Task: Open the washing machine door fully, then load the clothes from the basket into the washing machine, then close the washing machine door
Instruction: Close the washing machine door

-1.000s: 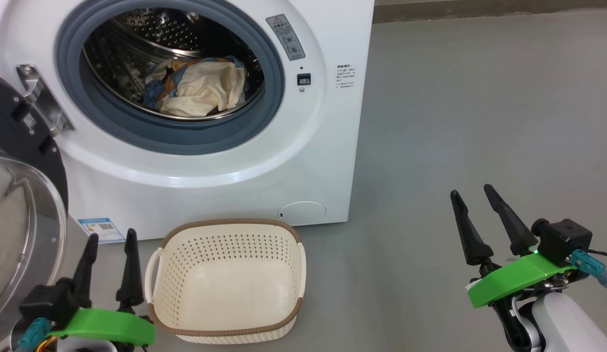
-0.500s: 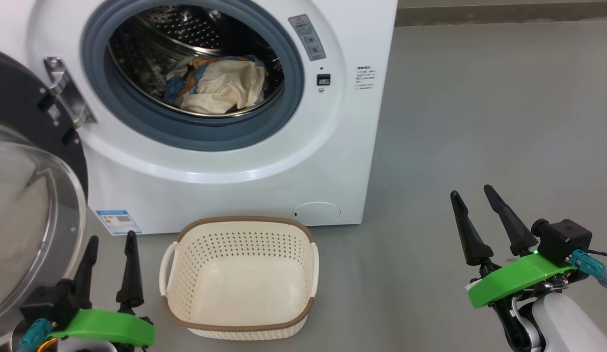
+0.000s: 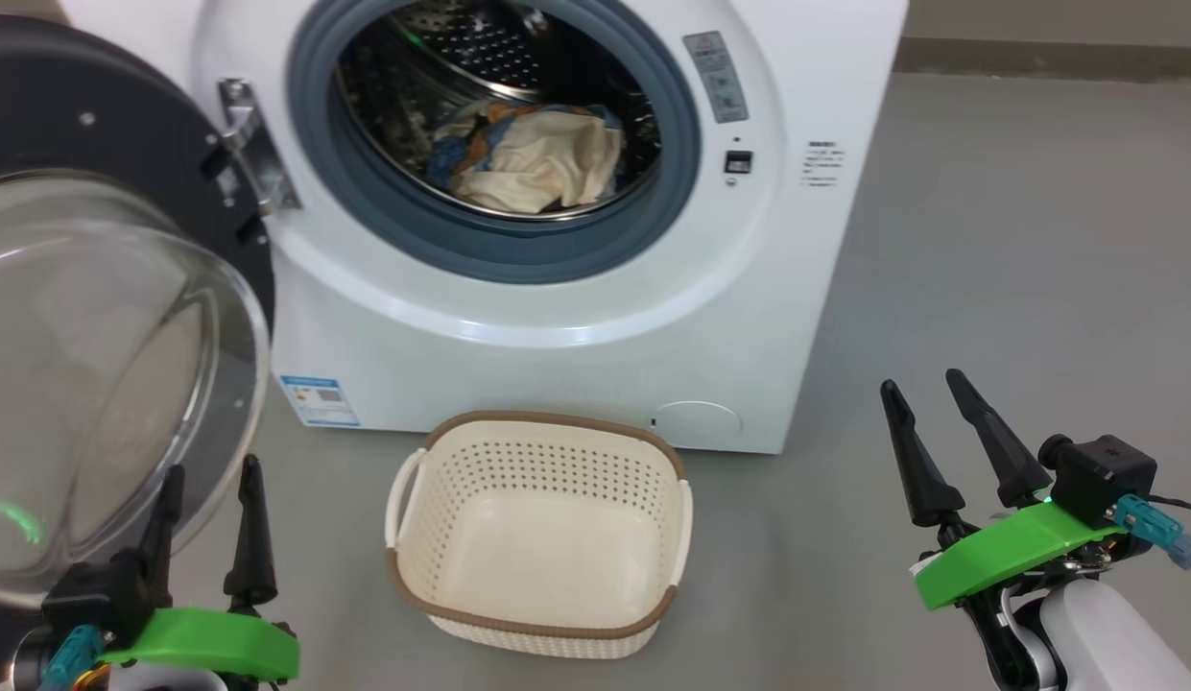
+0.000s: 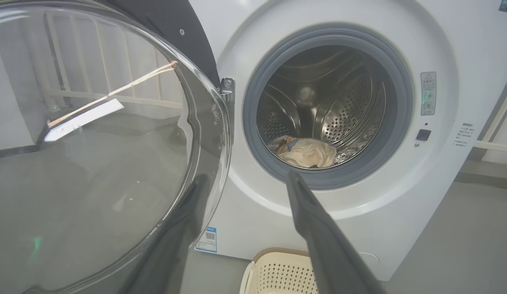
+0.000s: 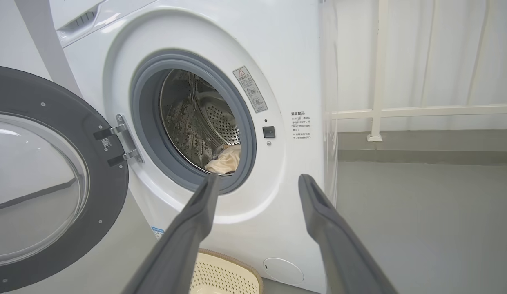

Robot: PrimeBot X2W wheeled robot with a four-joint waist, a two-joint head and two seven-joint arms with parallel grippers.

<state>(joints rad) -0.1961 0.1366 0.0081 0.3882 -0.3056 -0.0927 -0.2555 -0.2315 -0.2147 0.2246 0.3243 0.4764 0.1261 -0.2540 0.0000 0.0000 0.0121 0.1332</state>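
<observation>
Cream clothes (image 3: pixel 533 158) in washer (image 3: pixel 576 317), head view top centre; door (image 3: pixel 96 106) open upper left; basket (image 3: pixel 547 422) bottom centre; left gripper (image 3: pixel 212 467), right gripper (image 3: pixel 921 381) spread at lower corners. Left wrist: clothes centre, door left. Right wrist: door left.

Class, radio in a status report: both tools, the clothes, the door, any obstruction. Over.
Left tool, right tool: open, empty. Clothes in washing machine; basket empty. Door open, close beside left tool.

Front of washing machine (image 3: pixel 557 326): grey warning label (image 3: pixel 716 77) with red triangle sign, print illegible; block of small print (image 3: pixel 819 163), probably Chinese, too small to read; blue label (image 3: pixel 319 400) with QR code. Rim of washing machine door (image 5: pixel 110 179): white QR sticker (image 5: pixel 106 142).
</observation>
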